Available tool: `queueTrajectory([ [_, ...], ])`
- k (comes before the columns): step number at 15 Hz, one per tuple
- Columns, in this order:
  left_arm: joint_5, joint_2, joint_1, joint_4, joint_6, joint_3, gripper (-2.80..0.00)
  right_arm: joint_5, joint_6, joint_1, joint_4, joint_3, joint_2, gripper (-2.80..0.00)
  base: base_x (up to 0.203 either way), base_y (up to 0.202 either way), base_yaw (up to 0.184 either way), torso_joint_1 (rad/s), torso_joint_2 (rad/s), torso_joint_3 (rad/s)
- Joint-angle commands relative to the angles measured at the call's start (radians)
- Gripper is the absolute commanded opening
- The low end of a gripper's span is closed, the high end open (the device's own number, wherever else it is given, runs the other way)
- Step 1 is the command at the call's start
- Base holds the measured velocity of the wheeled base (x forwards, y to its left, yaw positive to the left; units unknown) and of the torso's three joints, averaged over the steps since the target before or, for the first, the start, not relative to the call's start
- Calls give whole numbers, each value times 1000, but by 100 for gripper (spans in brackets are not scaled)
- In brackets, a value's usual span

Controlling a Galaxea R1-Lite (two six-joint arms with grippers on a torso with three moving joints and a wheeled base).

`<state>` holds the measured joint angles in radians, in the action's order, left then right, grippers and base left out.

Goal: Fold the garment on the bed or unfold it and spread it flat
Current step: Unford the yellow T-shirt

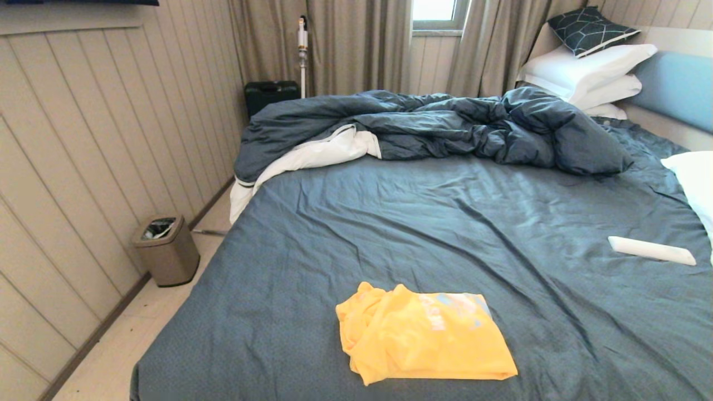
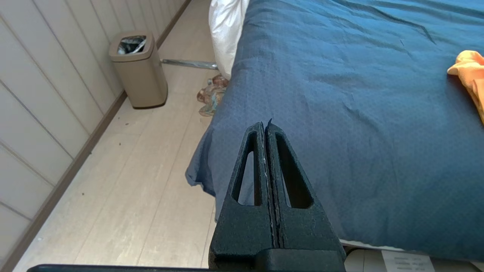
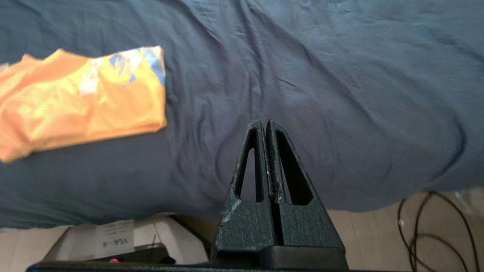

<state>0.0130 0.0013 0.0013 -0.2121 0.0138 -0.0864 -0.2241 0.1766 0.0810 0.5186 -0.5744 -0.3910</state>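
The bed [image 1: 423,223] fills most of my head view, its wrinkled blue-grey sheet running out of the picture at the near and right edges, so its full width is cut off. At its far side the rumpled dark duvet [image 1: 445,125] lies heaped, with a white underside showing at its left end and part of the stacked white pillows [image 1: 585,69] hidden behind it; the patterned cushion [image 1: 590,28] sits on top of them. The garment [image 1: 423,334] lies folded into a rough rectangle on the near part of the sheet, toward the bed's left half, with one bunched end at its left. A faint pale print shows through its top layer in the head view; my right wrist view shows it better as blue and white marks, though I cannot read them. My left wrist view catches only one yellow corner of it at the picture's edge. Neither arm appears in the head view. My left pincer [image 2: 266,126] hangs over the bed's near left corner, fingers pressed together on nothing; that view alone shows a crumpled cloth on the floor beside the bed. My right pincer [image 3: 264,124] hovers over the bed's near edge, well apart from the garment, likewise closed and holding nothing. A small bin [image 1: 166,249] stands by the wall, and a white flat object [image 1: 650,250] I cannot identify lies on the sheet's right.
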Motion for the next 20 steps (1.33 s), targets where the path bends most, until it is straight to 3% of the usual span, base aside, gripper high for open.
queueTrajectory([
  [1,1,0,0,-1,1,-1,-280,61,-30,-76,6,85,158,-280,0,0,0,0,0,0],
  [3,1,0,0,-1,0,0,-280,49,-50,-91,2,141,197,-280,0,0,0,0,0,0],
  [5,-1,0,0,-1,2,-1,-280,61,-171,-84,-19,172,323,-280,0,0,0,0,0,0],
  [6,-1,0,0,-1,2,-1,-280,68,-245,-82,-59,228,374,-280,0,0,0,0,0,0],
  [8,-1,0,0,-1,2,-1,-280,79,-298,-79,-219,395,391,-280,0,0,0,0,0,0],
  [9,-1,0,0,-1,2,-1,-280,99,-318,-79,-332,467,391,-280,0,0,0,0,0,0],
  [11,-1,0,0,-1,2,-1,-280,256,-331,-78,-455,515,391,-280,0,0,0,0,0,0],
  [14,-1,0,0,-1,0,0,-280,262,-382,-78,-502,560,391,-280,0,0,0,0,0,0],
  [16,-1,0,0,-1,-2,0,-280,265,-344,-74,-500,567,391,-280,0,0,0,0,0,0],
  [18,2,0,0,-1,-5,0,-280,245,-240,-74,-547,574,391,-280,0,0,0,0,0,0],
  [20,2,0,0,-1,-5,0,-280,238,-212,-76,-558,574,391,-280,0,0,0,0,0,0],
])
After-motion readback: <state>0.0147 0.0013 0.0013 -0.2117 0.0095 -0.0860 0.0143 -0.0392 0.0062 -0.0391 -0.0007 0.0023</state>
